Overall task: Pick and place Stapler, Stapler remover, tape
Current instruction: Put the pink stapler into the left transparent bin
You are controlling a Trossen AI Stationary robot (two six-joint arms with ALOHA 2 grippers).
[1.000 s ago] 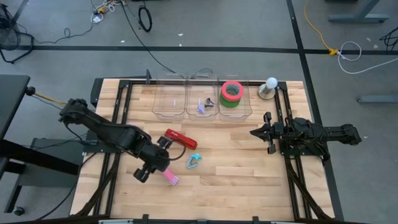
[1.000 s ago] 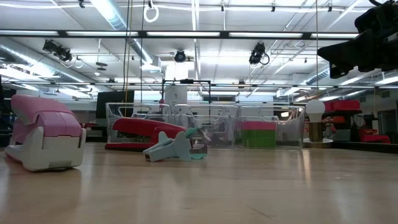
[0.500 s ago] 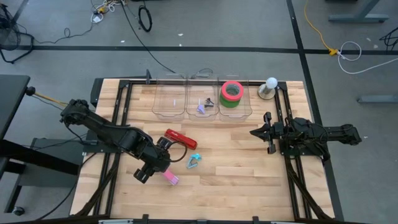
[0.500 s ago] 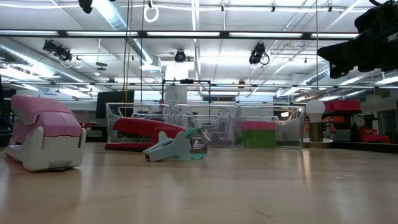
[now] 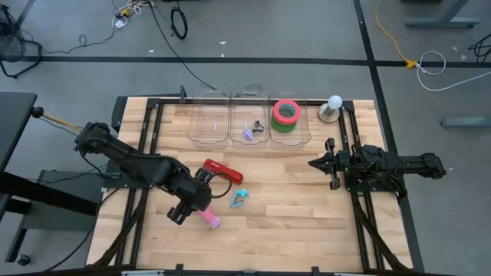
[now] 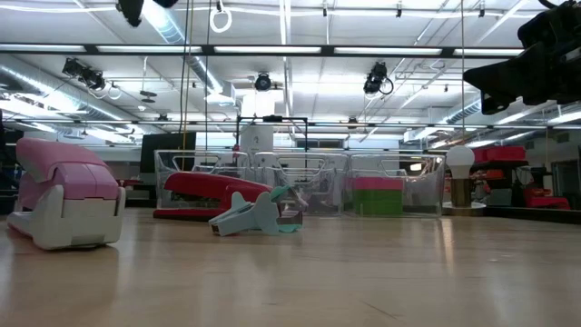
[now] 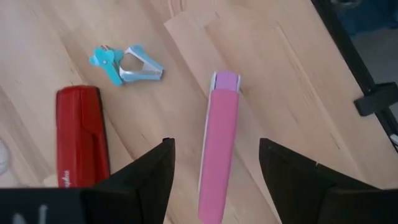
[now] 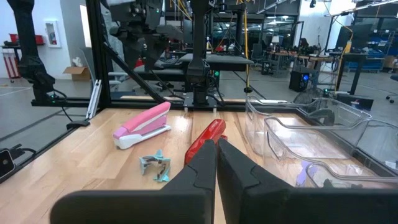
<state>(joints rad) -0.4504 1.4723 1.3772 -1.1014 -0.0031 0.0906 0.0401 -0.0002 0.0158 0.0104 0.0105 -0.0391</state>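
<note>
While above the pink stapler (image 7: 219,149), left gripper (image 7: 214,165) jaws released; right gripper (image 5: 316,163) clenched, empty.

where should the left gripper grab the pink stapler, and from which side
Probably across the middle of the pink stapler, coming straight down from above. It lies flat on the table, long and narrow, and the open left gripper hangs over it with a finger on each long side, so closing there should clamp its narrow width.

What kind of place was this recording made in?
Likely a robotics lab or workshop: exposed ceiling ducts and strip lights, metal frames and workstations beyond the wooden table, and cables trailing over a grey floor.
</note>
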